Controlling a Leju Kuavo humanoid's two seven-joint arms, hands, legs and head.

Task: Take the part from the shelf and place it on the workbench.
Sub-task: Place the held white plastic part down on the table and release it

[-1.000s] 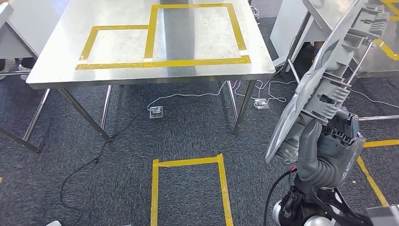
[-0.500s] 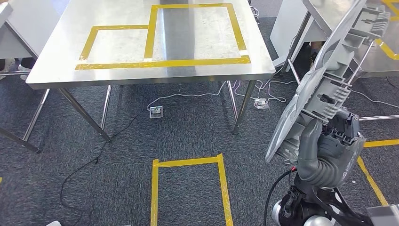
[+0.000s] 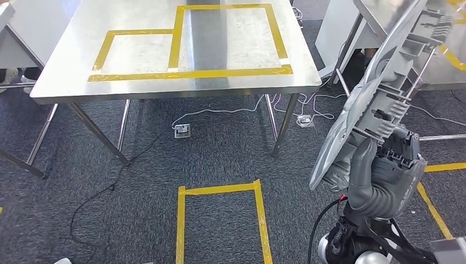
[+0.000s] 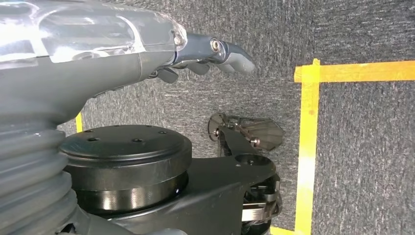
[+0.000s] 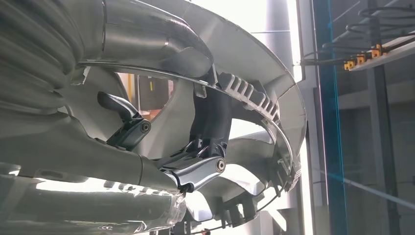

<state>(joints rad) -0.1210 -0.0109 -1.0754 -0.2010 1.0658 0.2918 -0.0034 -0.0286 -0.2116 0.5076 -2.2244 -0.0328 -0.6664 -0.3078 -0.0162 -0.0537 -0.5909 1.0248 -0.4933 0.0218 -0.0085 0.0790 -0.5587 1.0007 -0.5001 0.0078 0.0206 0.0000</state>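
The part (image 3: 379, 93) is a long grey moulded panel with ribs and clips, standing up steeply at the right of the head view. My right hand (image 3: 382, 176) grips its lower end, thumb wrapped over the edge. In the right wrist view the curved part (image 5: 254, 93) lies against the dark fingers (image 5: 205, 142). The steel workbench (image 3: 137, 88) with yellow tape rectangles stands ahead and to the left, apart from the part. My left hand (image 4: 195, 54) hangs over the carpet with fingers extended and nothing in it.
A yellow tape rectangle (image 3: 220, 190) marks the grey carpet in front of me. Cables and a floor socket (image 3: 183, 130) lie under the workbench. Another steel table (image 3: 384, 16) stands at the far right, with more tape (image 3: 434, 209) on the floor below it.
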